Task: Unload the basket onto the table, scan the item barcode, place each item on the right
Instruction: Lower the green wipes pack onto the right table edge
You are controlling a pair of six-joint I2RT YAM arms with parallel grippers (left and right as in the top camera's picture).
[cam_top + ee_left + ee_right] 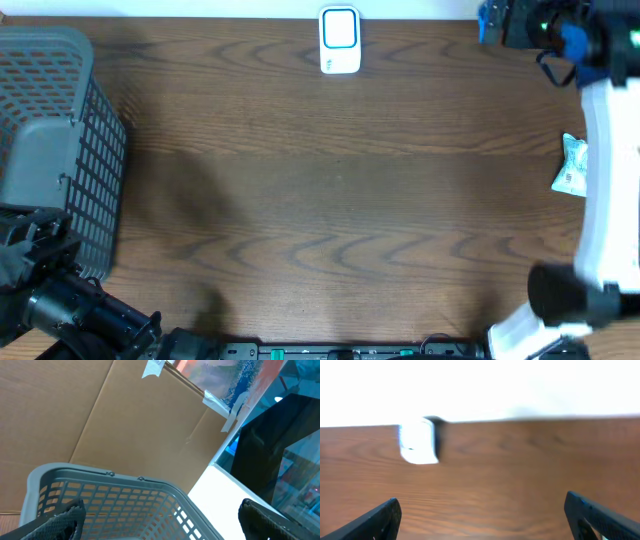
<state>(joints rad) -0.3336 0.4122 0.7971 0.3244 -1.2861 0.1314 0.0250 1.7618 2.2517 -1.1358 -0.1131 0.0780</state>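
Though the small green-and-white packet lies at the right edge of the worktop, you have nothing held: your right fingers stand wide apart, facing the white scanner at the far edge, and your left fingers gape over the grey basket.

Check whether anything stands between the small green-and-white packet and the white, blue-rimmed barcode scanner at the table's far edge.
Nothing visible does. Only bare brown wooden table lies between the green-and-white packet and the white scanner; the grey plastic basket sits far off at the left edge.
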